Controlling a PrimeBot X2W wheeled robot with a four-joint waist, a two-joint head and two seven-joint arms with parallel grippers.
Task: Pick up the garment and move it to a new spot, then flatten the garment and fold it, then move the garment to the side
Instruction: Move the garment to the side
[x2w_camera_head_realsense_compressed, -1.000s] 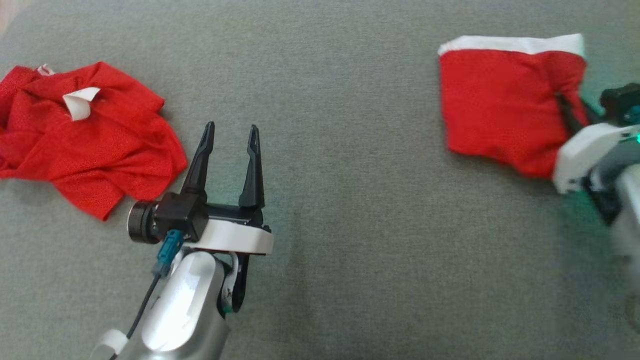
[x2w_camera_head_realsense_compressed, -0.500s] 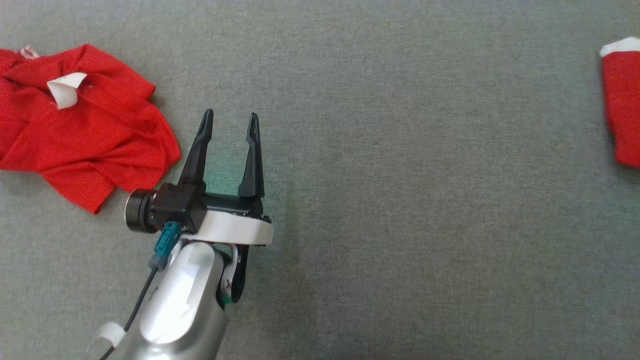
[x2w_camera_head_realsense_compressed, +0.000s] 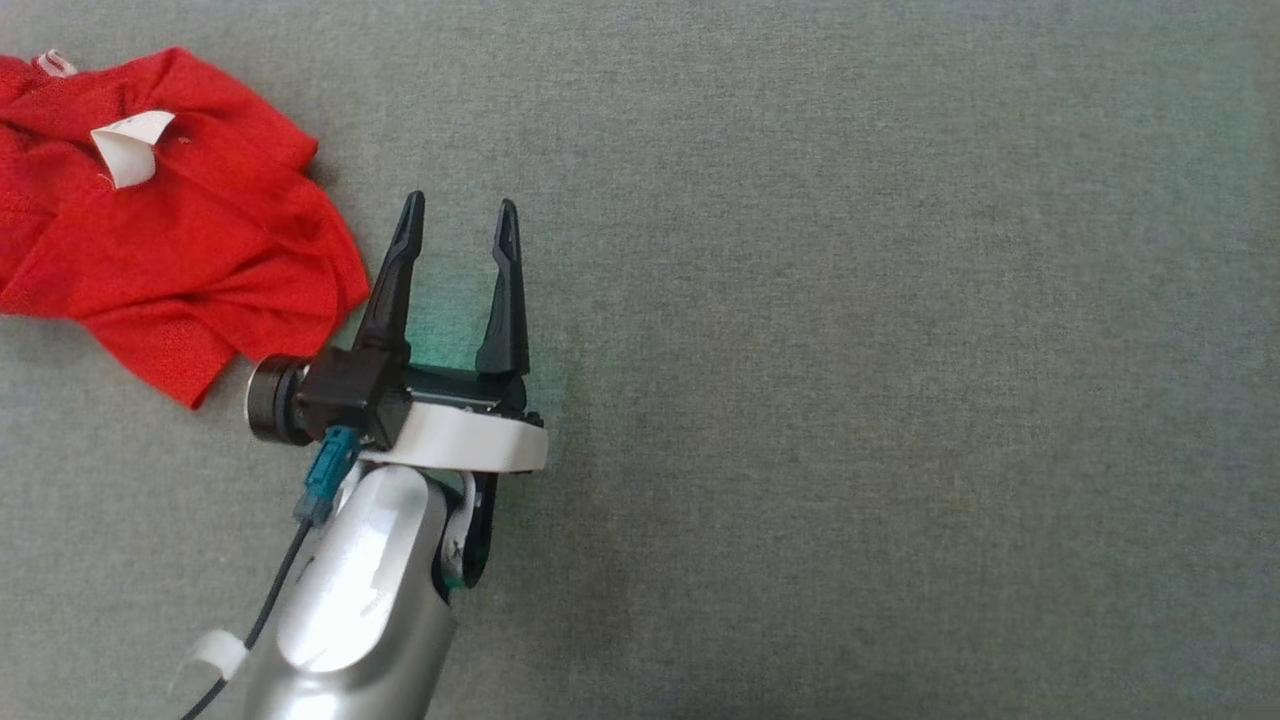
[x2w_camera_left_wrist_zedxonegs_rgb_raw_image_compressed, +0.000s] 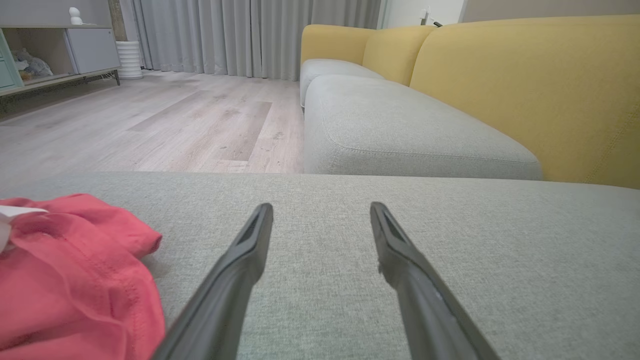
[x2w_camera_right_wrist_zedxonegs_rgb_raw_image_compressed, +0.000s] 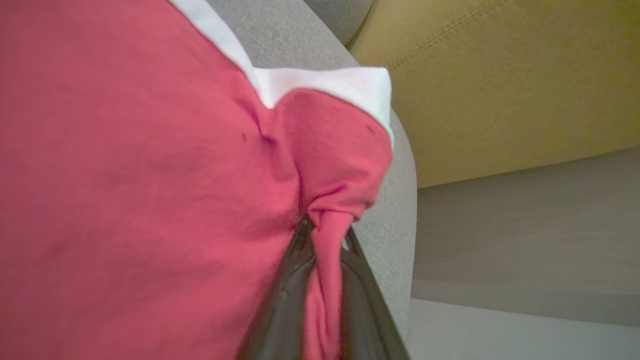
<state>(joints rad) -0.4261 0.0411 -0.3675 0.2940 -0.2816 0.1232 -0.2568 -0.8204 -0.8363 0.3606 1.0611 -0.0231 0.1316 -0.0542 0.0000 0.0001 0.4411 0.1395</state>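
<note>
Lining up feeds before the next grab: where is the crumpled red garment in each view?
Head view: crumpled red garment, upper left, beside left pincer.
Left wrist view: same garment, lower left.
Right wrist view: red cloth there is the white-trimmed garment, clamped in right pincer.
Shared landmark: grey cushion.

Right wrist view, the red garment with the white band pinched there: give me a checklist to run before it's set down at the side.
1. Grip: right gripper shut on banded garment: ok.
2. Fold: fabric bunches at the pinch; neatness: cannot tell.
3. Set-down room: the garment is near the edge of the cushion: cannot tell.
4. Other arm: left gripper open and empty: ok.
5. Clutter: crumpled garment lies beside the left gripper, not between its jaws: ok.
</note>
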